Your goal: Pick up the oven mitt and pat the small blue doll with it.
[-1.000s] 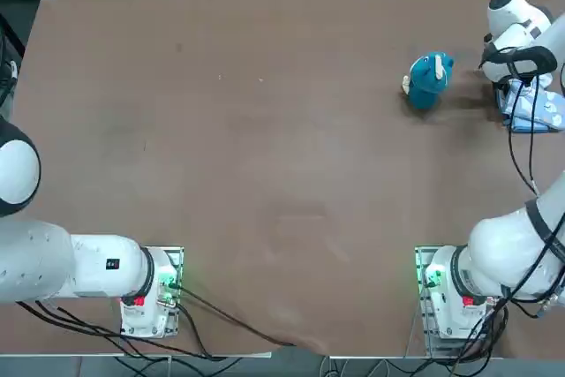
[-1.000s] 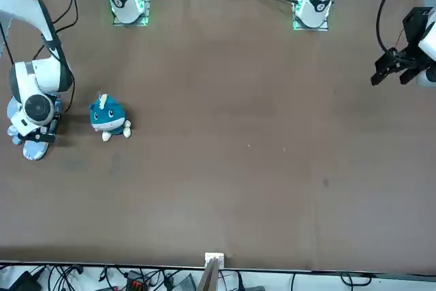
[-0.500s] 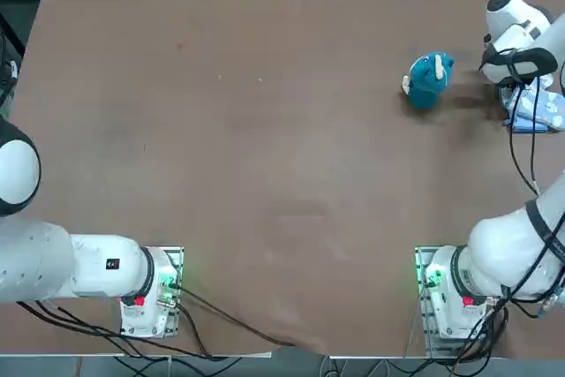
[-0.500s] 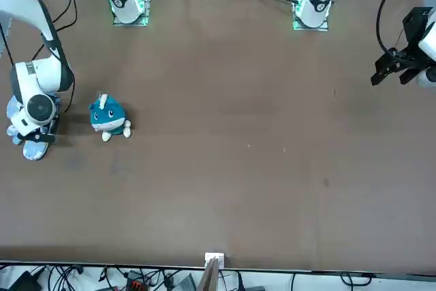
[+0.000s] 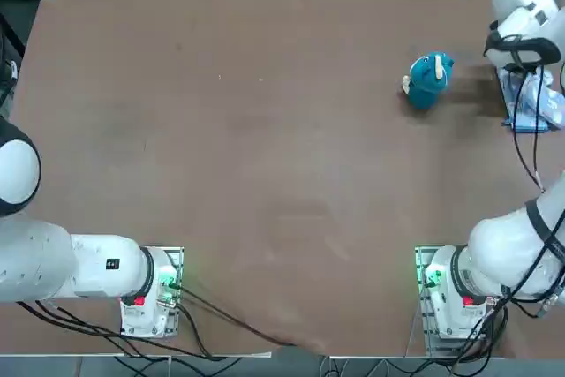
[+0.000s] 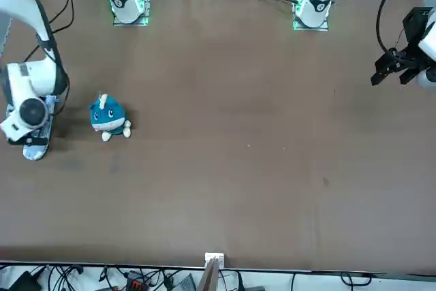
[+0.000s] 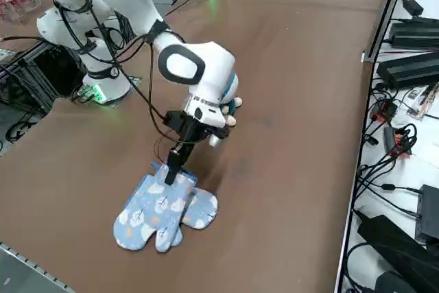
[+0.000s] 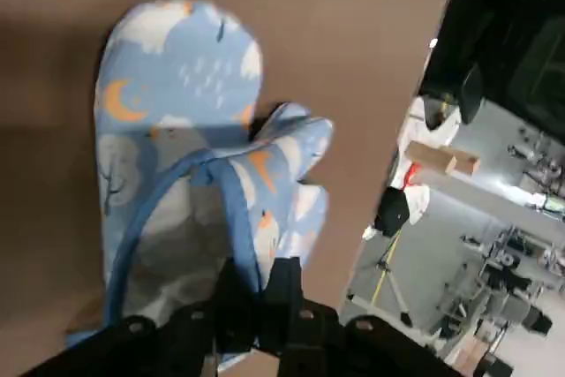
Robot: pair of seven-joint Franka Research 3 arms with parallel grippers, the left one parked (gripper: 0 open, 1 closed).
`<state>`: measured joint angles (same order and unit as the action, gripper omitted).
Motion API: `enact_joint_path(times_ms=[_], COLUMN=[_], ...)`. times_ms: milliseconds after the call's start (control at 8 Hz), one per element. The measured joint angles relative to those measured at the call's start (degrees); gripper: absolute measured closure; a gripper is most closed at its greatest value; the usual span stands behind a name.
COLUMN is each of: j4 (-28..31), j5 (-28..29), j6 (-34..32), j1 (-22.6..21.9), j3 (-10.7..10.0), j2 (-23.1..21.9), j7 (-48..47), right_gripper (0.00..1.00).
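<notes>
Oven mitt (image 7: 159, 211) pinched by right gripper (image 7: 173, 169) — brown table (image 7: 288, 101).

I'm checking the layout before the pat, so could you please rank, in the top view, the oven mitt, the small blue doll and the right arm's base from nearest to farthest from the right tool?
1. Oven mitt: pinched in the shut right tool, at the table's right edge.
2. Small blue doll: just left of the mitt.
3. Right arm's base: bottom of the picture, farthest.
</notes>
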<state>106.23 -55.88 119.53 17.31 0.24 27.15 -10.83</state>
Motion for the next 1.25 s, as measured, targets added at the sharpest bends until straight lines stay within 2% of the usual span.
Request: enact_joint_path(times_ms=[250, 625, 750, 1000, 1125, 1250], j4=[-3.52, -5.03, -6.3, -11.16, -13.07, -13.94], j5=[6.2, 15.15, 17.18, 23.2, 25.8, 28.38], j6=[-3.2, -8.4, -12.03, -21.51, -24.69, -26.21], j1=[-0.06, -0.73, -0.97, -1.17, -1.49, -1.62], j3=[0.5, 4.9, 6.61, 11.26, 12.29, 12.4], j2=[-4.35, -11.07, -12.25, -13.08, -13.2, -13.19], j7=[9.98, 18.48, 19.48, 19.52, 18.89, 17.77], right_gripper=[0.96, 0.96, 0.96, 0.96, 0.96, 0.96])
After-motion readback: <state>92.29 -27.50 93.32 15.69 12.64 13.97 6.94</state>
